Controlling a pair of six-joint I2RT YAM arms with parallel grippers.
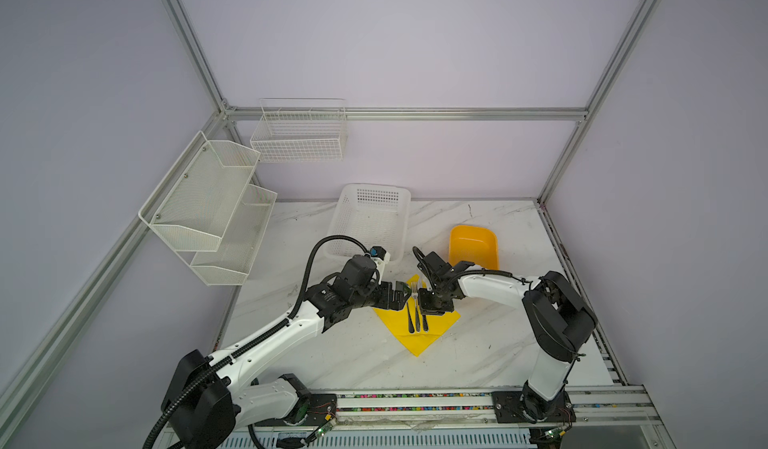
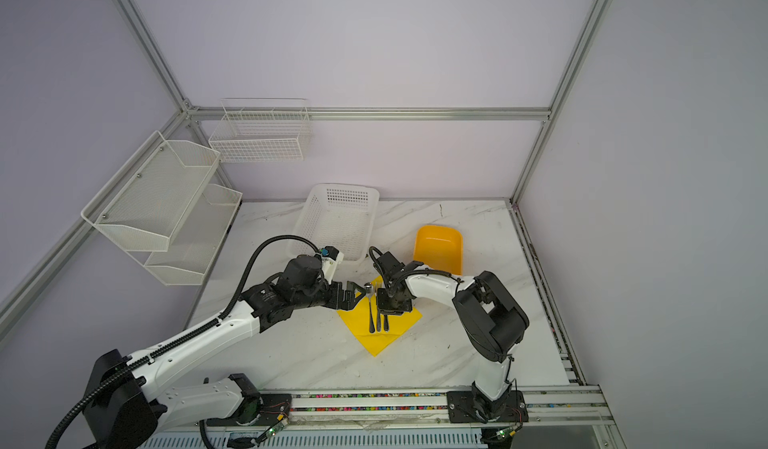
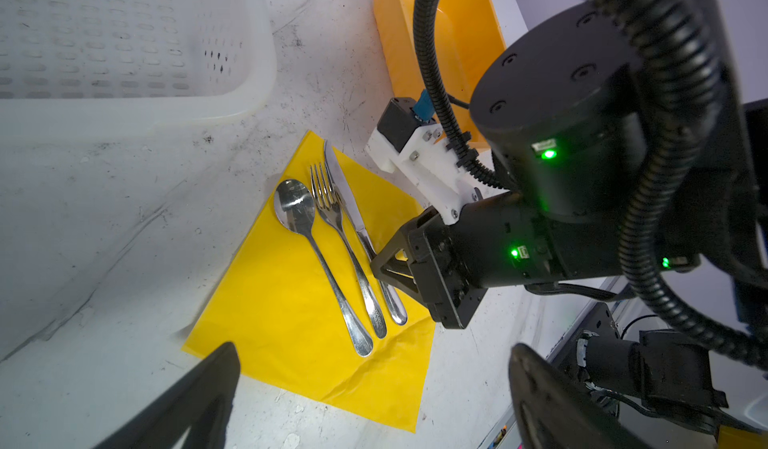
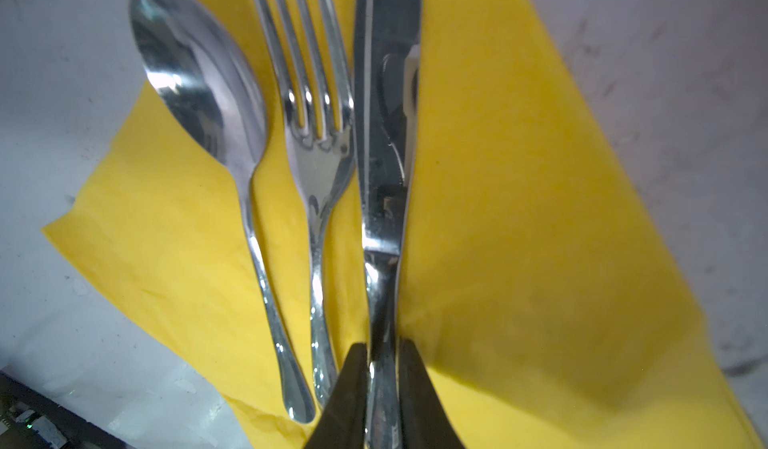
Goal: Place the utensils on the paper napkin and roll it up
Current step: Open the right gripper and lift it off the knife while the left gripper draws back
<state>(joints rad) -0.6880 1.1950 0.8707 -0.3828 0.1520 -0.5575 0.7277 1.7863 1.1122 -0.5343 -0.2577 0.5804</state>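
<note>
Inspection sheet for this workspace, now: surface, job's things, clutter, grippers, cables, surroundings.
Surface: marble-pattern table, scuffed with dark marks.
Job's things: paper napkin lies flat; spoon, fork and knife side by side on it.
Clutter: white basket and yellow tub behind the napkin.
Grippers: left gripper open beside the napkin; right gripper part open around the knife's handle.
Cables: black conduit along the left arm, looped conduit at the right wrist; neither touches the cutlery.
Surroundings: wire basket and mesh shelf on the walls; aluminium frame.
</note>
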